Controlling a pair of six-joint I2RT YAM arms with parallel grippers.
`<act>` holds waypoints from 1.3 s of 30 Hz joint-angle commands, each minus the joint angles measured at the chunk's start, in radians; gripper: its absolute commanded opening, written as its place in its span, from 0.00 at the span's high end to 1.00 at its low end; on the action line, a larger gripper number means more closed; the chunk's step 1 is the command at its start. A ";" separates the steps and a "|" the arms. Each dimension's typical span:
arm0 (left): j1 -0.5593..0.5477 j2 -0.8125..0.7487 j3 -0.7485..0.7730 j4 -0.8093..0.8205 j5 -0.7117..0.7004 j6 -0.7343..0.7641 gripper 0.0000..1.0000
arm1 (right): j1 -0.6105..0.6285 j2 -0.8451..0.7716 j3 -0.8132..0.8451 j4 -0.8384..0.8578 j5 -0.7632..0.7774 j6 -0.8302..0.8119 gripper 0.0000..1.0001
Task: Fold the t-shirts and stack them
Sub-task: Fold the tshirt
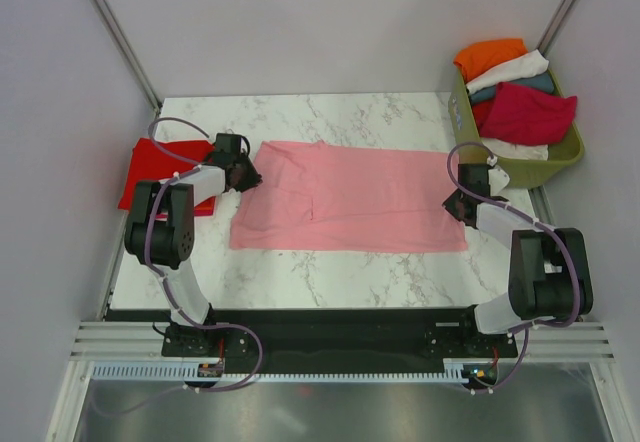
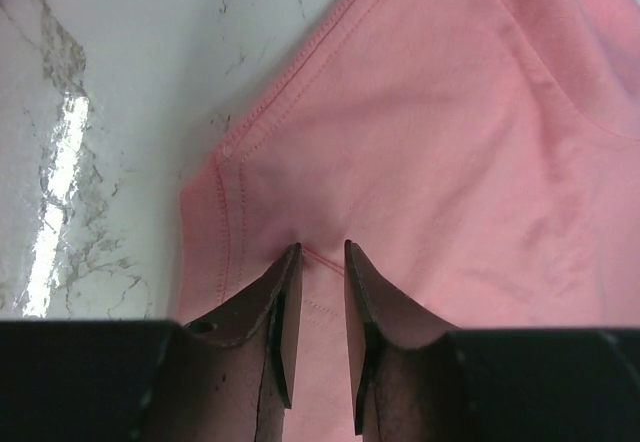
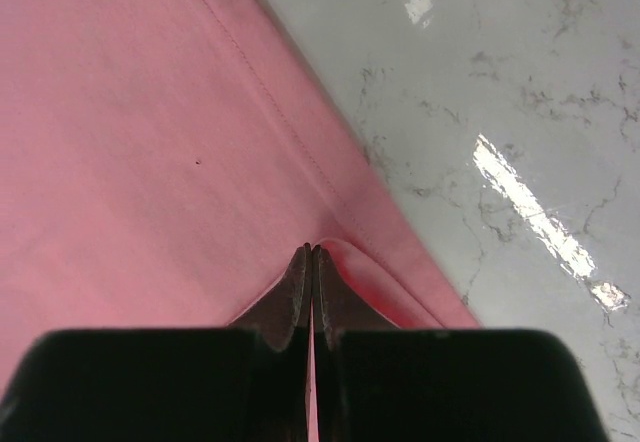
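Note:
A pale pink t-shirt (image 1: 350, 197) lies spread flat across the middle of the marble table (image 1: 330, 272). My left gripper (image 1: 248, 174) is at its left end. In the left wrist view the jaws (image 2: 322, 249) stand a little apart, pressed down astride a seam of the pink cloth (image 2: 450, 142). My right gripper (image 1: 458, 205) is at the shirt's right edge. In the right wrist view it (image 3: 311, 250) is shut on a pinched-up fold of the pink hem (image 3: 400, 262). A red t-shirt (image 1: 160, 172) lies folded at the table's left edge.
An olive-green basket (image 1: 565, 152) stands at the back right. It holds orange (image 1: 490, 57), white (image 1: 510, 70) and crimson (image 1: 525, 112) shirts. White walls with metal rails close in the table on three sides.

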State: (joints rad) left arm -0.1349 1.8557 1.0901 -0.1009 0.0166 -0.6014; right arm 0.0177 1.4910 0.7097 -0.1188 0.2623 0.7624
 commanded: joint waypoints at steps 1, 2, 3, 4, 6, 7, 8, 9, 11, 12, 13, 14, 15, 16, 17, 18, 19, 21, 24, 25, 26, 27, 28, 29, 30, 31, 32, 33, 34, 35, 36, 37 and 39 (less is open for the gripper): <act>0.001 0.011 0.042 -0.013 -0.014 0.034 0.69 | 0.002 -0.031 0.017 0.030 0.000 0.005 1.00; 0.000 0.010 0.042 -0.016 -0.014 0.034 0.69 | 0.002 -0.031 0.017 0.030 0.000 0.005 1.00; 0.001 0.004 0.039 -0.017 -0.014 0.035 0.67 | 0.002 -0.031 0.017 0.030 0.003 0.005 1.00; 0.001 0.000 0.039 -0.020 -0.036 0.038 0.67 | 0.002 -0.029 0.017 0.030 0.002 0.005 1.00; -0.002 -0.010 0.034 -0.028 -0.055 0.043 0.64 | 0.002 -0.029 0.016 0.030 0.000 0.005 1.00; -0.003 -0.013 0.030 -0.029 -0.059 0.045 0.64 | 0.002 -0.029 0.016 0.028 0.000 0.006 1.00; -0.003 -0.018 0.030 -0.031 -0.069 0.045 0.64 | 0.002 -0.028 0.016 0.030 0.002 0.006 1.00; -0.005 -0.023 0.025 -0.034 -0.070 0.045 0.63 | 0.001 -0.028 0.014 0.031 0.000 0.008 1.00; -0.008 -0.023 0.024 -0.034 -0.073 0.046 0.63 | 0.001 -0.026 0.014 0.030 -0.001 0.008 1.00; -0.008 -0.023 0.024 -0.033 -0.072 0.048 0.63 | 0.001 -0.026 0.011 0.030 0.000 0.008 1.00; -0.009 -0.021 0.024 -0.034 -0.070 0.046 0.64 | 0.002 -0.029 0.011 0.030 0.000 0.008 1.00; -0.012 -0.020 0.025 -0.033 -0.067 0.046 0.65 | 0.002 -0.032 0.011 0.030 0.002 0.008 1.00; -0.014 -0.018 0.028 -0.031 -0.066 0.052 0.70 | 0.001 -0.034 0.010 0.028 0.002 0.008 1.00; -0.015 -0.012 0.034 -0.031 -0.061 0.052 0.74 | 0.002 -0.040 0.010 0.030 0.002 0.008 1.00; -0.015 -0.010 0.037 -0.033 -0.050 0.055 0.79 | 0.001 -0.040 0.011 0.028 0.002 0.008 1.00; -0.015 -0.010 0.040 -0.033 -0.046 0.057 0.86 | 0.002 -0.044 0.011 0.027 0.000 0.008 1.00; -0.015 -0.010 0.042 -0.034 -0.041 0.058 0.88 | 0.001 -0.049 0.013 0.025 0.000 0.008 1.00; -0.017 -0.013 0.045 -0.034 -0.035 0.061 0.92 | 0.001 -0.054 0.013 0.025 0.000 0.006 1.00; -0.017 -0.024 0.042 -0.034 -0.038 0.068 0.98 | 0.002 -0.052 0.014 0.024 -0.001 0.008 1.00; -0.017 -0.027 0.040 -0.036 -0.040 0.069 0.98 | 0.002 -0.052 0.014 0.024 -0.003 0.008 1.00; -0.017 -0.033 0.037 -0.034 -0.043 0.072 0.98 | 0.002 -0.051 0.014 0.024 -0.005 0.009 1.00; -0.017 -0.042 0.037 -0.036 -0.046 0.072 0.98 | 0.002 -0.049 0.014 0.024 -0.005 0.011 1.00; -0.017 -0.049 0.034 -0.036 -0.047 0.074 0.98 | 0.002 -0.051 0.016 0.022 -0.006 0.011 1.00; -0.017 -0.052 0.036 -0.036 -0.047 0.074 0.98 | 0.001 -0.051 0.016 0.024 -0.006 0.011 1.00; -0.015 -0.062 0.034 -0.036 -0.047 0.077 0.98 | 0.002 -0.052 0.016 0.024 -0.008 0.012 1.00; -0.017 -0.067 0.033 -0.036 -0.047 0.075 0.98 | 0.001 -0.052 0.017 0.024 -0.006 0.012 1.00; -0.017 -0.070 0.034 -0.037 -0.046 0.075 0.98 | 0.002 -0.054 0.017 0.022 -0.006 0.012 1.00; -0.017 -0.081 0.033 -0.039 -0.046 0.075 0.98 | 0.001 -0.057 0.017 0.022 -0.006 0.011 1.00; -0.017 -0.082 0.031 -0.037 -0.046 0.077 0.98 | 0.001 -0.058 0.019 0.019 -0.005 0.011 1.00; -0.015 -0.087 0.031 -0.040 -0.044 0.078 0.98 | 0.001 -0.060 0.019 0.019 -0.005 0.011 1.00; -0.017 -0.092 0.033 -0.040 -0.044 0.077 0.98 | 0.002 -0.061 0.019 0.019 -0.005 0.012 1.00; -0.017 -0.099 0.031 -0.042 -0.043 0.078 0.98 | 0.002 -0.064 0.019 0.019 -0.005 0.012 1.00; -0.017 -0.110 0.033 -0.042 -0.035 0.077 0.98 | 0.001 -0.066 0.022 0.016 -0.006 0.012 1.00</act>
State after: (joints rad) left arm -0.1482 1.7996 1.0985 -0.1337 -0.0223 -0.5636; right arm 0.0177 1.4597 0.7097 -0.1196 0.2588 0.7631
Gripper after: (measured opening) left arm 0.028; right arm 0.007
